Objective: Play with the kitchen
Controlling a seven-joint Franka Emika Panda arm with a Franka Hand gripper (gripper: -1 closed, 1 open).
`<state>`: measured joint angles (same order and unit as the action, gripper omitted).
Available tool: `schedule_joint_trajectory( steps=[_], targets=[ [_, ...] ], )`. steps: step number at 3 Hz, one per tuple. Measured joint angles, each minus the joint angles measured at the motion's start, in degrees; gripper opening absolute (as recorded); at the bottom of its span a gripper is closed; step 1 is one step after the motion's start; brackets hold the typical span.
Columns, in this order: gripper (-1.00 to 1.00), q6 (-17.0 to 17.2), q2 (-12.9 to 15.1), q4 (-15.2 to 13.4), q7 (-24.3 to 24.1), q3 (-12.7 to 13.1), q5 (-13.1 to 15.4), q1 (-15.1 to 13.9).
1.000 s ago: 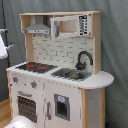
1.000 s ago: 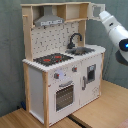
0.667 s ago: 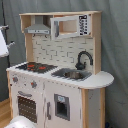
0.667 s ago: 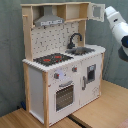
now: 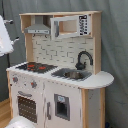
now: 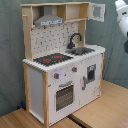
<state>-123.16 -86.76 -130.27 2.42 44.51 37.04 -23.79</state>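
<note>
The kitchen (image 5: 60,95) is a white and light-wood toy unit, seen in both exterior views. It carries a black hob (image 5: 36,66) with red rings, a black faucet (image 5: 82,59) over a sink (image 5: 72,75), an oven door (image 5: 26,107), and a grey hood (image 5: 39,29). In the second exterior view the kitchen (image 6: 45,85) shows its hob (image 6: 52,59), faucet (image 6: 75,39) and oven door (image 6: 64,96). A white part of my arm (image 6: 122,17) shows at the second exterior view's upper right edge, apart from the kitchen. The arm (image 5: 4,37) also shows at the first exterior view's left edge. My gripper is in view at those edges.
The kitchen stands on a light wooden surface (image 6: 100,112). A grey curtain (image 5: 115,45) hangs behind it. A small upper cupboard door (image 6: 97,11) stands ajar at the kitchen's top corner near my arm. A microwave-like box (image 5: 70,26) sits beside the hood.
In the second exterior view my arm has drawn back toward the right edge, away from the kitchen's upper corner. The kitchen itself has not moved.
</note>
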Motion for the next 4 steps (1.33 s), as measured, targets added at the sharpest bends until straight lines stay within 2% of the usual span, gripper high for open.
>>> schedule_joint_trajectory(
  steps=[2,4],
  targets=[
    [1.0,0.06,-0.16,-4.07,-6.6,-5.34,5.54,4.41],
    [1.0,0.22,-0.17,-9.7,-13.81,-9.38,9.79,10.68]
  ],
)
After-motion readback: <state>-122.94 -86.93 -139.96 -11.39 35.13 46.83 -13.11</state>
